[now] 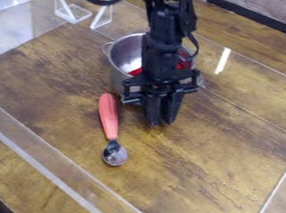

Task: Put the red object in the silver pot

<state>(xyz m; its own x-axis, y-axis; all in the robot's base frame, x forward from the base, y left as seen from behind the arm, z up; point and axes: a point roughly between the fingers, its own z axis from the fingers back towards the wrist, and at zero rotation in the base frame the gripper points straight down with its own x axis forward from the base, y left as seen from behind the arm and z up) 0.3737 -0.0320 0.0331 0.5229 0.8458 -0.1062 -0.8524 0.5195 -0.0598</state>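
The black robot gripper (162,109) points straight down at the near right edge of the small round shiny steel pot with straight sides (123,55), its fingers low against the pot's front wall. The two fingers show separately, with a narrow gap between their tips, and nothing can be seen held between them. A patch of red (182,62) shows just behind the gripper, inside the pot's rim, half hidden by the arm; this looks like the red object, lying in the pot.

In front of the gripper and to its left in the picture, well apart from it, lies a scoop with a red-orange handle and a round metal head (111,126) on the brown wooden tabletop (216,180). It is untouched and is best left alone unless it proves to be the object meant.

The step in hand appears to be moving clear after the release. To do it well, the gripper should lift straight up without dragging the pot's wall or its side loop handle.
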